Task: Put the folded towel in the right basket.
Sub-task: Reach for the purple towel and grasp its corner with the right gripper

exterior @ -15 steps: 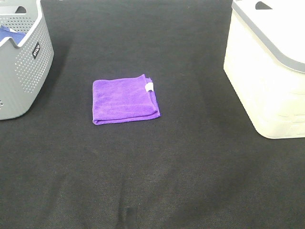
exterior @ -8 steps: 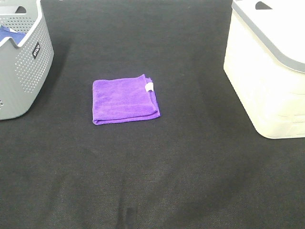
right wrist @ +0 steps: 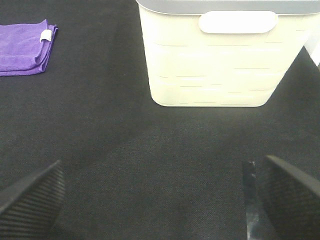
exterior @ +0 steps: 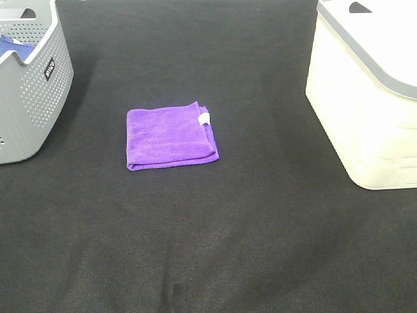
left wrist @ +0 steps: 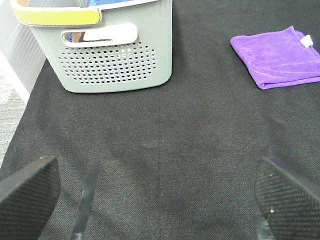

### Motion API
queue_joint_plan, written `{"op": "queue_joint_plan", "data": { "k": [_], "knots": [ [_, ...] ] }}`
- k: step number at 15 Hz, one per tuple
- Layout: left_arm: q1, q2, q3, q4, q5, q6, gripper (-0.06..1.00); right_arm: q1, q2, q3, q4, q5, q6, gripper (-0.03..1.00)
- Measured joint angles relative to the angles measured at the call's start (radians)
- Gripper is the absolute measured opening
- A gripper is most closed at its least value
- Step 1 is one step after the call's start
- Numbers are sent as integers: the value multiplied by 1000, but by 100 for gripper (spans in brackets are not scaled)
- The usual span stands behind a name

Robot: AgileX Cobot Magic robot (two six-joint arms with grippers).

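Note:
A folded purple towel (exterior: 171, 136) with a small white tag lies flat on the black cloth in the middle of the table. It also shows in the left wrist view (left wrist: 278, 58) and the right wrist view (right wrist: 25, 47). The right basket (exterior: 368, 91) is cream white with a grey rim, at the right; it also shows in the right wrist view (right wrist: 220, 52). My left gripper (left wrist: 155, 192) is open and empty, well short of the towel. My right gripper (right wrist: 157, 192) is open and empty in front of the cream basket. Neither arm shows in the high view.
A grey perforated basket (exterior: 29, 85) holding blue cloth stands at the left; it also shows in the left wrist view (left wrist: 107, 47), with a yellow rim strip. The black cloth's left edge (left wrist: 22, 107) borders a pale floor.

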Motion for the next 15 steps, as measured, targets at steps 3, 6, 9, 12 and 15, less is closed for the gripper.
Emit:
{"op": "queue_joint_plan", "data": {
  "k": [3,6,9,12,15],
  "knots": [
    [0,0,0,0,0,0,99,0,62,-16,0,2,1,96],
    [0,0,0,0,0,0,99,0,474,-273,12,38,38,96],
    [0,0,0,0,0,0,99,0,886,-638,49,136,54,96],
    [0,0,0,0,0,0,99,0,1213,-882,152,114,31,96],
    [0,0,0,0,0,0,99,41,1439,-977,360,48,-29,95]
  ]
}}
